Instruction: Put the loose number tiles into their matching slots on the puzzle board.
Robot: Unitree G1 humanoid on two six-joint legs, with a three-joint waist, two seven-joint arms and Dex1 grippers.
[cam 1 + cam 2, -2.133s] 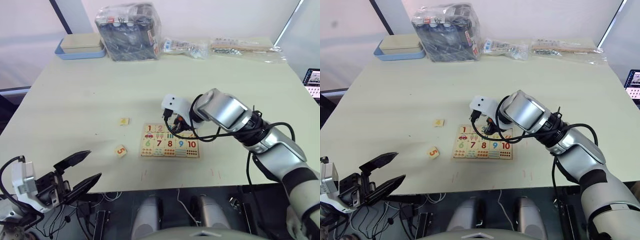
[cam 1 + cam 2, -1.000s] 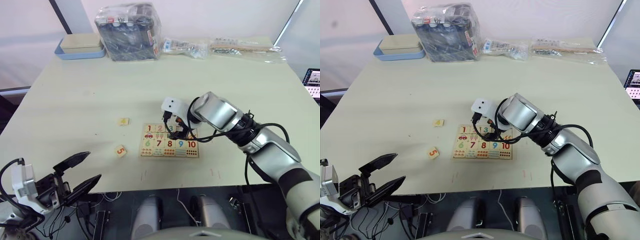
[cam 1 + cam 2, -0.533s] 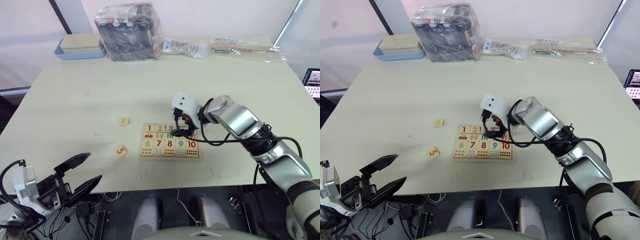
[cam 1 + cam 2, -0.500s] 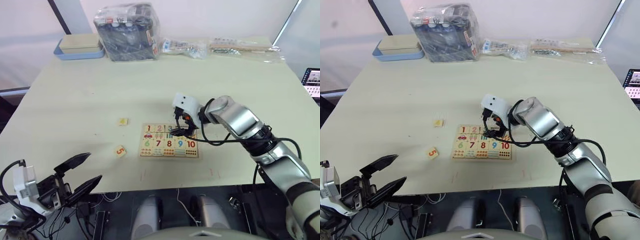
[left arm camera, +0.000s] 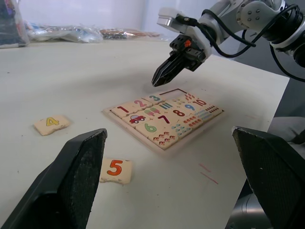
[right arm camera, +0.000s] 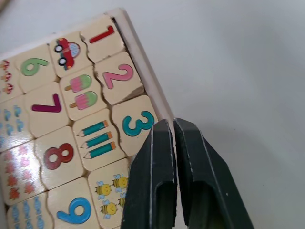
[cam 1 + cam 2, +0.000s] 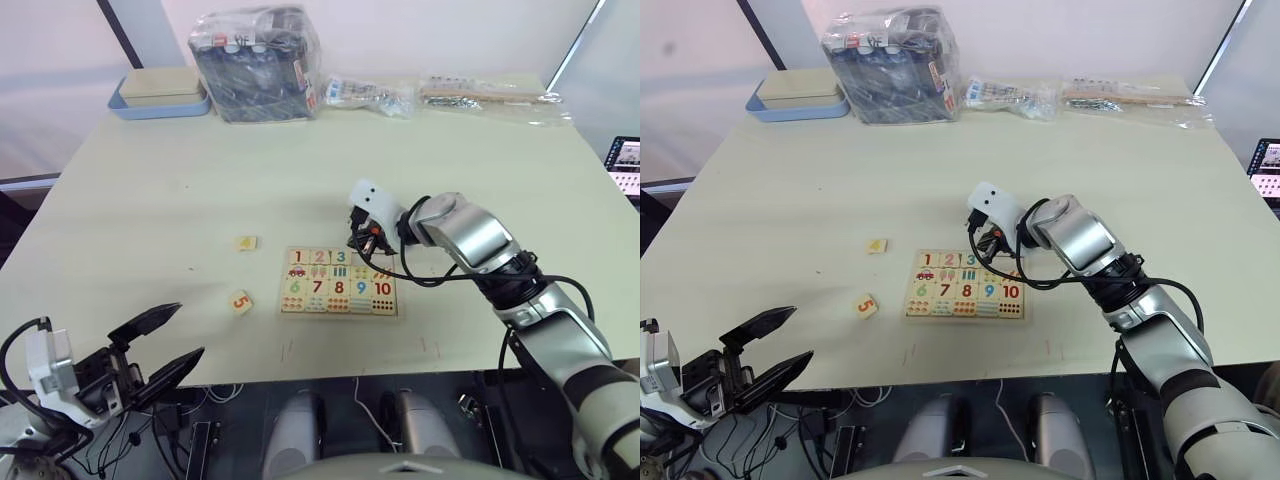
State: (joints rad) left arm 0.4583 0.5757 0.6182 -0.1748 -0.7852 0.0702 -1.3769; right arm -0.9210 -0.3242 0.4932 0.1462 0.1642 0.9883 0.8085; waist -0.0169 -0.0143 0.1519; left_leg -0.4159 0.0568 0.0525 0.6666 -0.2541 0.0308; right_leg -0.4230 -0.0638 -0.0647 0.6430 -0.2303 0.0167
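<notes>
Hovering above the far edge of the puzzle board [image 7: 339, 282], near frame centre in the head views: the right gripper [image 7: 362, 243], fingers pressed together and holding nothing, tips pointed down toward the top row. Confirmed in the right wrist view: both black fingers [image 6: 155, 191] closed side by side, just beside the seated 3 tile [image 6: 139, 124]. Noted as seated in the slots [image 5: 177, 92]: the 1 tile [image 6: 102, 36], the 2 tile [image 6: 118, 77] and the 3, in that order along the board's top row; the remaining recesses beyond the 3 appeared bare in the left wrist view. Found loose on the table [image 7: 200, 180]: the 4 tile [image 7: 246, 243], left of the board and apart from it, and the 5 tile [image 7: 241, 301], lower left of the board, nearer the table's front edge. Observed at lower left of the head views, over the table's front-left corner: the left gripper [image 7: 160, 345], fingers spread apart and empty, well apart from both loose tiles.
</notes>
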